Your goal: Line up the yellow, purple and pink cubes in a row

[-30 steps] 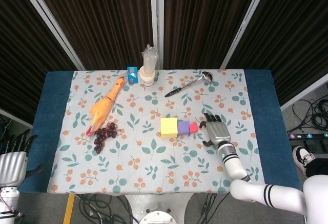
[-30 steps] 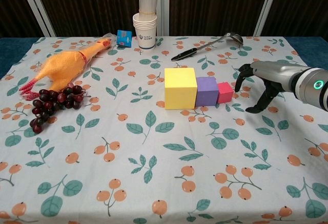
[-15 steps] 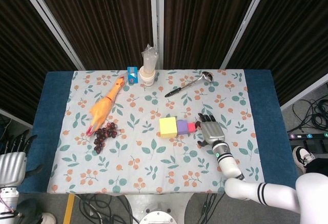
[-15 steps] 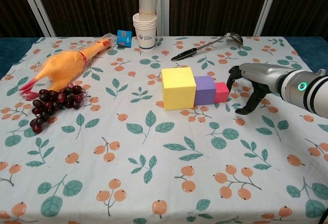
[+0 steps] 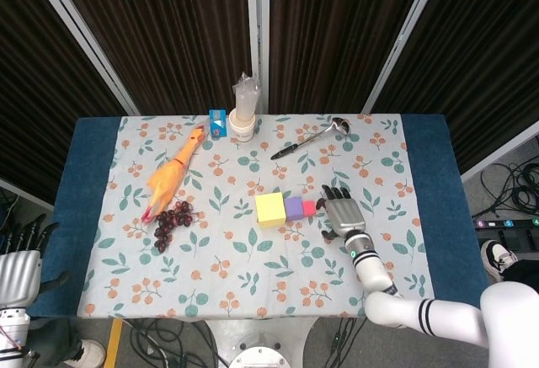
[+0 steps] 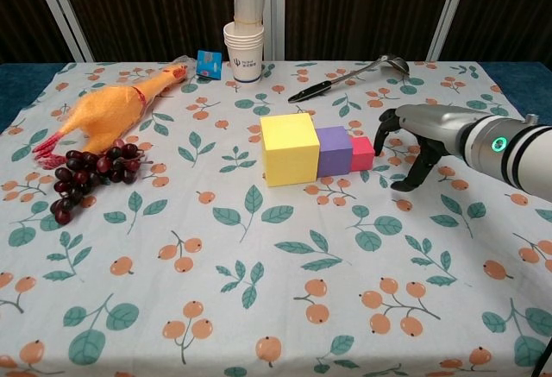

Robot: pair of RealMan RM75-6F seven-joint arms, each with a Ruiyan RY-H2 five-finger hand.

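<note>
— What is the head view showing you?

— My right hand (image 5: 341, 214) is moving left just right of the pink cube (image 5: 308, 209), fingers spread, gripping nothing. The yellow cube (image 5: 270, 209), purple cube (image 5: 293, 208) and pink one are sitting side by side mid-cloth. My left hand (image 5: 21, 260) is hanging off the near left table corner, fingers apart.

— And the chest view?

— The cubes are touching in a row, yellow (image 6: 290, 148) leftmost, purple (image 6: 334, 150) in the middle, pink (image 6: 361, 153) on the right. My right hand (image 6: 412, 140) is arching beside pink; I cannot tell whether my fingertips are touching it.

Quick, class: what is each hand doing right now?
Left hand: open, holding nothing, off the table's edge.
Right hand: open, fingers spread beside the pink cube.
</note>
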